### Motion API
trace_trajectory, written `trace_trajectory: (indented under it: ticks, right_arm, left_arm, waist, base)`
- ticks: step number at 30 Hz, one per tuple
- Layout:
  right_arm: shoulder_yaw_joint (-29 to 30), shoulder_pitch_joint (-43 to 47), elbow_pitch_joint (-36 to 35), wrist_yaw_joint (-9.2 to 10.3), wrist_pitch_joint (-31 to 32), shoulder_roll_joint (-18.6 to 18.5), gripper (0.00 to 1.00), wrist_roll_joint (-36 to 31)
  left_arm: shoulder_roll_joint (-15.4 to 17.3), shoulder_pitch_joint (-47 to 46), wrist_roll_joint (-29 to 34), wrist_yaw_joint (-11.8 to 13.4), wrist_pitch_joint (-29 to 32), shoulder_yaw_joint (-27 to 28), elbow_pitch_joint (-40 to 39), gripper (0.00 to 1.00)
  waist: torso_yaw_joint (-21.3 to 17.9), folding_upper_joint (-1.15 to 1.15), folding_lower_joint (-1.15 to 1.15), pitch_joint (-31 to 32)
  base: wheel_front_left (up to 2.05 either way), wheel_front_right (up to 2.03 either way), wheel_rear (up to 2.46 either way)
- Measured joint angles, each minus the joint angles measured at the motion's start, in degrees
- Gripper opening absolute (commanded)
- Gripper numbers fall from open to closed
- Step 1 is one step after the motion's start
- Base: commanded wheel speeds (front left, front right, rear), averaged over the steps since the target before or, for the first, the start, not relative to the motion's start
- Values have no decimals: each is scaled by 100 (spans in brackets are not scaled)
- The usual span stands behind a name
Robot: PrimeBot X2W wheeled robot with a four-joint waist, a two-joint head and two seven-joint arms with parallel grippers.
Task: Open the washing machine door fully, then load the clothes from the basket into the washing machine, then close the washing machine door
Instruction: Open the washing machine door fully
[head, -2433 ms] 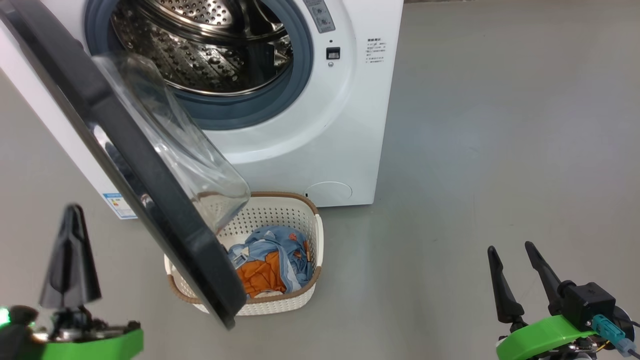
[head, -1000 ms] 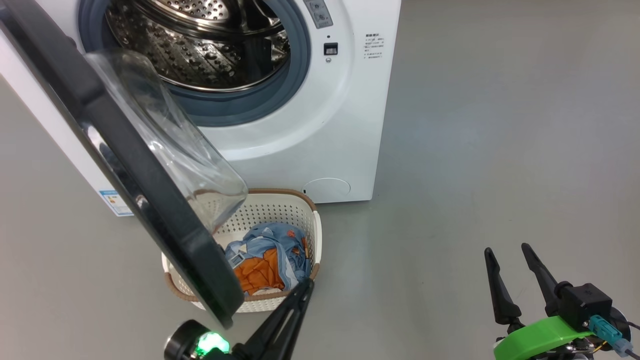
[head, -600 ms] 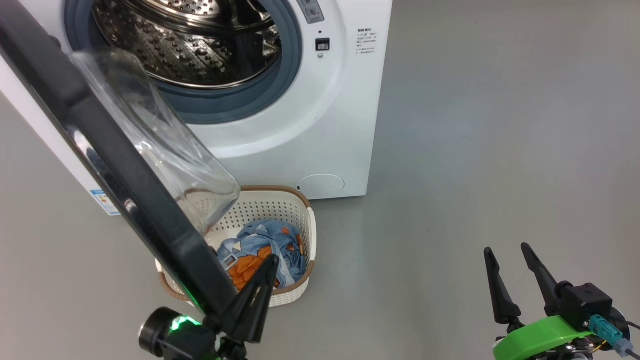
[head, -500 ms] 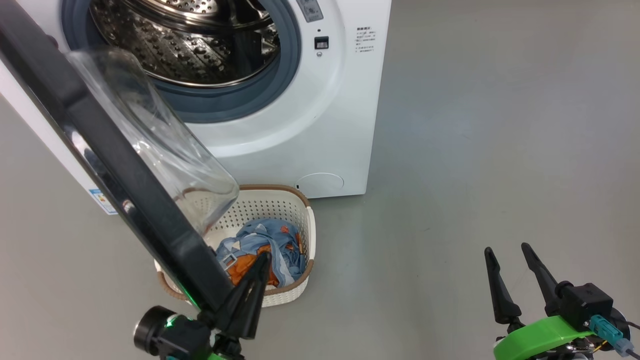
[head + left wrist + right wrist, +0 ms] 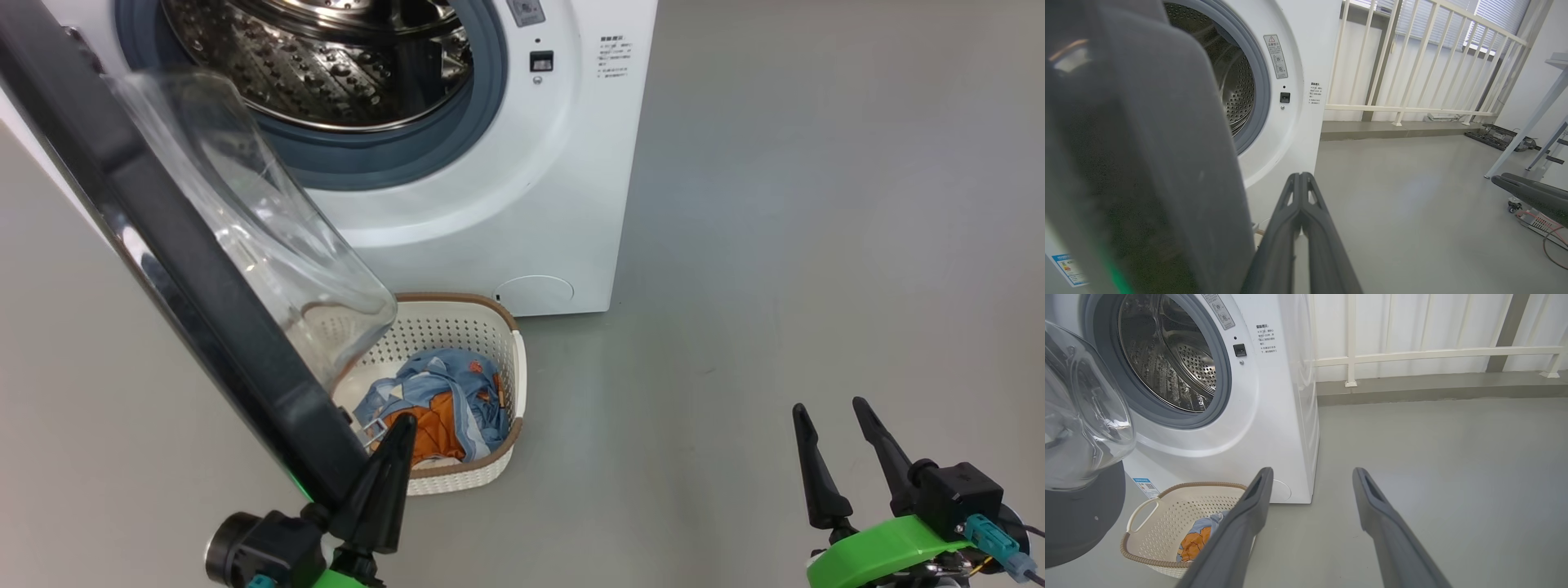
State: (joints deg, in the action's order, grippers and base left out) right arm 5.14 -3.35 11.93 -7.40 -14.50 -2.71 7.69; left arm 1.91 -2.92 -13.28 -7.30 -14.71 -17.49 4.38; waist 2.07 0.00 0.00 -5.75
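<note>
Head view: the left tool (image 5: 399, 431), fingers pressed together and gripping nothing, rises just beside the lower edge of the washing machine door (image 5: 204, 286), which stands swung open; whether the two touch cannot be told. Just beyond the tool's tip, the basket (image 5: 490, 314) sits on the floor (image 5: 775, 245), partly under the door's glass bowl (image 5: 269, 220), with the clothes (image 5: 445, 392) lying inside it. Behind the basket stands the washing machine (image 5: 506, 212), its steel drum (image 5: 326, 73) exposed. Well apart to that tool's right, the right tool (image 5: 829, 407) hangs above the floor, fingers spread and empty.
</note>
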Motion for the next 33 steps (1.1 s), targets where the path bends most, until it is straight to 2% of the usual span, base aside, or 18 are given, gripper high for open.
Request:
trace_trajectory:
  ticks: [14,23,28,33]
  right_arm:
    - [23,-1,14,0,0,0,100,26]
    - [35,2,38,0,0,-1,100,35]
    - [16,3,57,0,0,0,100,86]
    - [20,4,60,0,0,0,100,86]
  left_arm:
    - [-68,298,123,15,1,442,-194,0]
    - [-63,552,204,394,1,825,-367,0]
    - [11,637,196,692,1,1271,-368,0]
    - [3,763,100,809,1,1482,-359,0]
  waist:
    - [348,0,0,3]
    - [692,0,0,56]
    - [928,0,0,100]
    - [1092,0,0,153]
  base:
    - [0,0,0]
    - [0,0,0]
    - [0,0,0]
    - [0,0,0]
